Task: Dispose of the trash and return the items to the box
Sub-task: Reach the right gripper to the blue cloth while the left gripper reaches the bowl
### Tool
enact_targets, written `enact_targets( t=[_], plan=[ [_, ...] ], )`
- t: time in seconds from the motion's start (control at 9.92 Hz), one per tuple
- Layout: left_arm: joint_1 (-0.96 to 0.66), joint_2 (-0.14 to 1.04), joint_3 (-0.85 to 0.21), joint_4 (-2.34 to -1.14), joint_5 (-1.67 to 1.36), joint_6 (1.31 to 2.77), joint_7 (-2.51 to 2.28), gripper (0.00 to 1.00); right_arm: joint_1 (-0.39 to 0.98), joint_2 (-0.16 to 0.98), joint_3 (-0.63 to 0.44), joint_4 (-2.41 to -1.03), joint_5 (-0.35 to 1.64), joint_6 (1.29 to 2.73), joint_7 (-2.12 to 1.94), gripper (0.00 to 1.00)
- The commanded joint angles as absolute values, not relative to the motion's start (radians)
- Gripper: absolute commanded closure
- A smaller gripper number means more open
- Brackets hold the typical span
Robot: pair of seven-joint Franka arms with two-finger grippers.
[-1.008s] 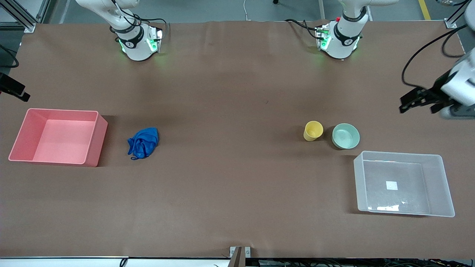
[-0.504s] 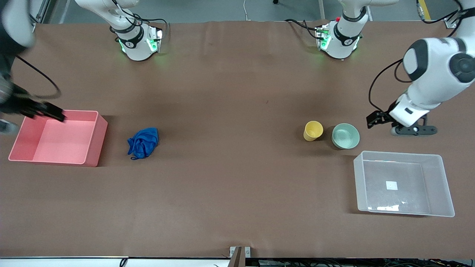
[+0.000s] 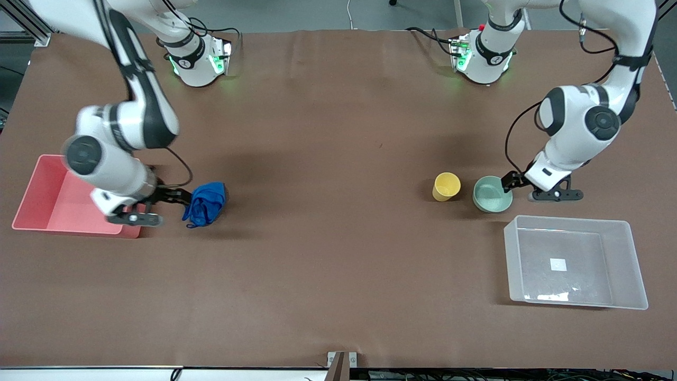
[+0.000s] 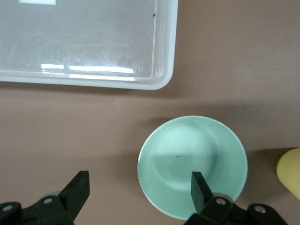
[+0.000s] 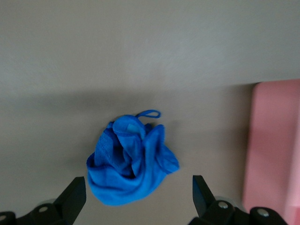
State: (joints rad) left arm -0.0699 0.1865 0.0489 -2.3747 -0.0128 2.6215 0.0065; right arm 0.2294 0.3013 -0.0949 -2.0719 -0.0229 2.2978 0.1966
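Though wrinkly, soft blue trash [image 3: 205,203]

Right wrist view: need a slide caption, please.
Open right gripper poised over the blue cloth wad on the brown table, pink bin alongside.

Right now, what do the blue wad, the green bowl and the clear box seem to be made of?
Blue wad: soft cloth, matte, going by its wrinkles and sewn loop. Mint-green bowl: probably plastic, smooth with a faint sheen and faint rings inside. Clear box: translucent plastic, glossy; the table shows through and its floor reflects light.
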Motion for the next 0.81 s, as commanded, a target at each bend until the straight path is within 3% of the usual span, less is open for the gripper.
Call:
enact_targets(
  t=[0.0,0.3,0.5,0.71],
  plan=[
    [-0.064,0.253,0.046,-2.396,-0.005,2.681,0.023,0.11,0.232,0.371,-0.101,-2.095,-0.026,2.377,0.210,0.00],
    [-0.074,0.316,0.041,-2.395,-0.005,2.744,0.003,0.29,0.229,0.426,-0.100,-2.114,-0.026,2.466,0.213,0.00],
    [-0.069,0.316,0.035,-2.395,-0.006,2.752,0.003,0.79,0.232,0.426,-0.097,-2.143,-0.025,2.508,0.215,0.07],
    [-0.068,0.310,0.035,-2.395,-0.006,2.752,0.005,0.97,0.232,0.426,-0.097,-2.184,-0.023,2.572,0.215,0.29]
  ],
)
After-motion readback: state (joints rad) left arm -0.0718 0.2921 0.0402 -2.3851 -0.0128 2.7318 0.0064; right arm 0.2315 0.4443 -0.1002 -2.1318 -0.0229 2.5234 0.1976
